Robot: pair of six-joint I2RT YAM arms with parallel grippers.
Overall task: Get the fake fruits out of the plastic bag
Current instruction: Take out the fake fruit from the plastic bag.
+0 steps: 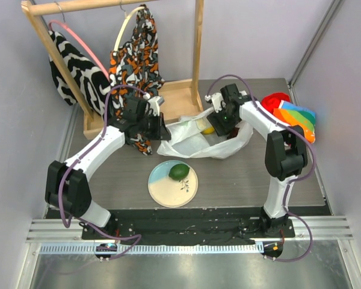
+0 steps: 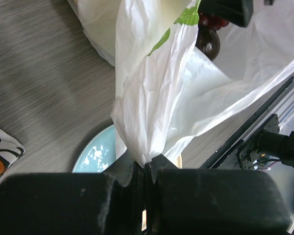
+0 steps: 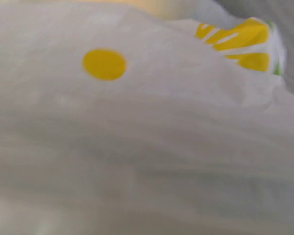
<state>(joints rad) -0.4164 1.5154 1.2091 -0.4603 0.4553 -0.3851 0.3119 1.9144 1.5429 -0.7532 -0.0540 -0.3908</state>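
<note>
Overhead view: both arm bases (image 1: 186, 232) sit closest to the lens, bolted along the near edge of the table (image 1: 108, 174). Just beyond them lies a round blue-and-cream plate (image 1: 159, 194) with one green fruit (image 1: 179, 171) on it, outside the bag. The plastic bag (image 1: 189, 143) lies crumpled behind the plate, at mid-table. The left gripper (image 1: 162, 130) meets the bag's left edge. The right gripper (image 1: 221, 123) points down into the bag's open mouth from the right. Its finger spacing cannot be made out here. A yellow lemon (image 1: 209, 128) shows inside the mouth, beside that gripper. A red and rainbow-striped cloth (image 1: 292, 111) lies at the far right, and a wooden rack (image 1: 114, 6) hung with patterned garments stands at the far left.

Left wrist view: the left gripper (image 2: 146, 165) has its fingers pressed together, pinching a gathered fold of the plastic bag (image 2: 152, 98). The film rises from the pinch and spreads out above it. A dark purple grape bunch (image 2: 213, 22) is visible inside the bag near the top edge. The blue part of the plate (image 2: 93, 156) lies below the fold.

Right wrist view: blurred bag film (image 3: 147, 147) with yellow print fills the frame. No fingers are visible, so whether the right gripper is spread or closed cannot be told.
</note>
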